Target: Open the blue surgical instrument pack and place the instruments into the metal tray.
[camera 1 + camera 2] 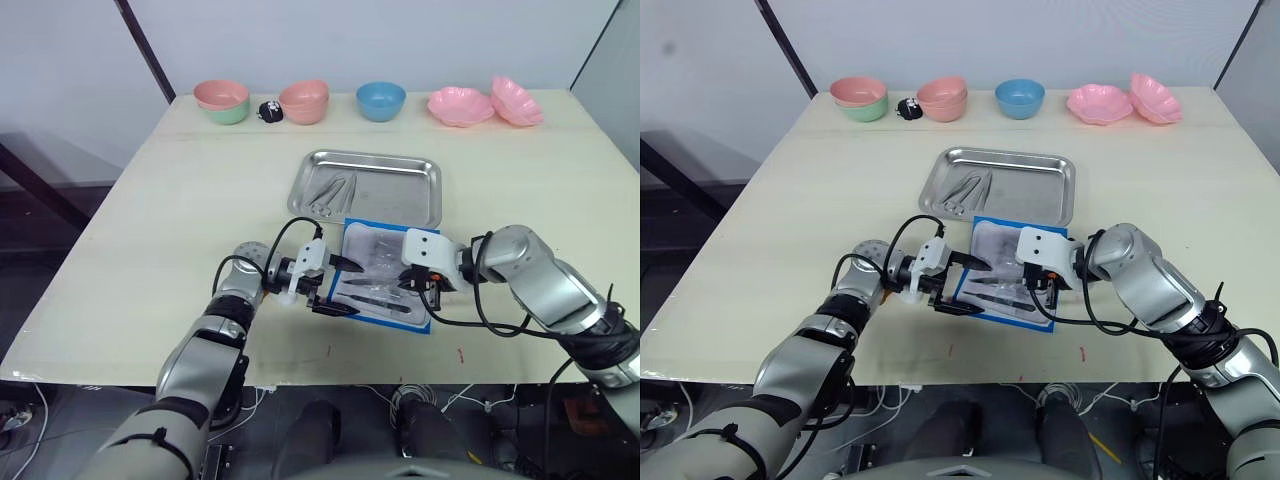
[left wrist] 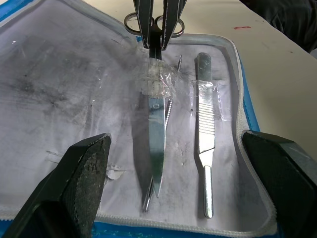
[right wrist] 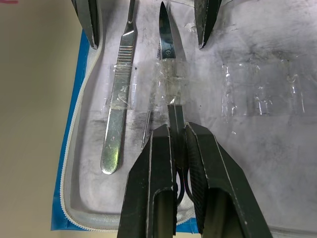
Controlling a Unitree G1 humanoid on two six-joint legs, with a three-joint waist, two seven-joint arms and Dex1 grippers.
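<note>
So we've got the blue surgical instrument pack [image 1: 385, 275] lying open on the table [image 1: 150, 220], whitish inside face up, right between our two grippers. Left gripper [image 1: 328, 287] sits at the pack's left edge with its fingers spread wide and nothing in them. Just ahead of it lie the scissors [image 2: 156, 148], taped down with clear tape [image 2: 157, 79], and a scalpel handle [image 2: 204, 144] beside them. Right gripper [image 3: 179, 141] is clamped shut on the scissors near the ring end. The metal tray [image 1: 420, 205] is just beyond the pack and already has a few instruments [image 1: 330, 190] in it. We reckon we're mid-extraction: next we need to peel the scissors free of the tape, probably with the left pinning the pack, then carry them over to the tray.
</note>
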